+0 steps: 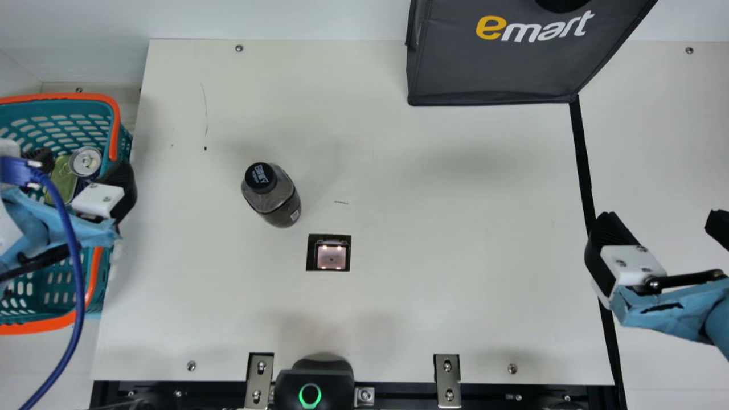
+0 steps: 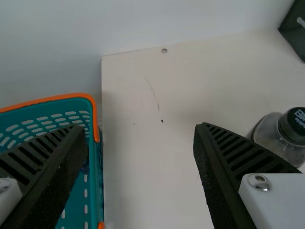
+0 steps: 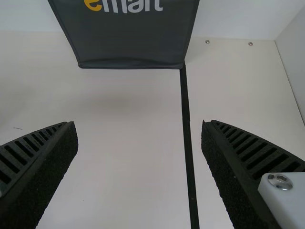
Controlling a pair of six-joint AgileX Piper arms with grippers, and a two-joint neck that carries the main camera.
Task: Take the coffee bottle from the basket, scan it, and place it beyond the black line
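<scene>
The dark coffee bottle [image 1: 279, 202] with a black cap stands upright on the table, up and left of the square scanner [image 1: 331, 256]. My left gripper [image 1: 82, 171] is over the teal basket [image 1: 121, 142], apart from the bottle. In the left wrist view, my left gripper [image 2: 140, 128] is open; the bottle [image 2: 279, 140] is beyond one finger and the basket [image 2: 96, 167] under the other. My right gripper [image 1: 660, 219] hangs open by the black line [image 1: 584, 165]. The right wrist view has the right gripper [image 3: 139, 125] with nothing between its fingers and the black line [image 3: 188, 143] below.
A dark grey bag [image 1: 501, 68] stands at the back, its corner at the black line's far end. A silver-topped can [image 1: 85, 162] and other items lie in the basket. A black device with a green ring [image 1: 313, 381] sits at the front edge between metal brackets.
</scene>
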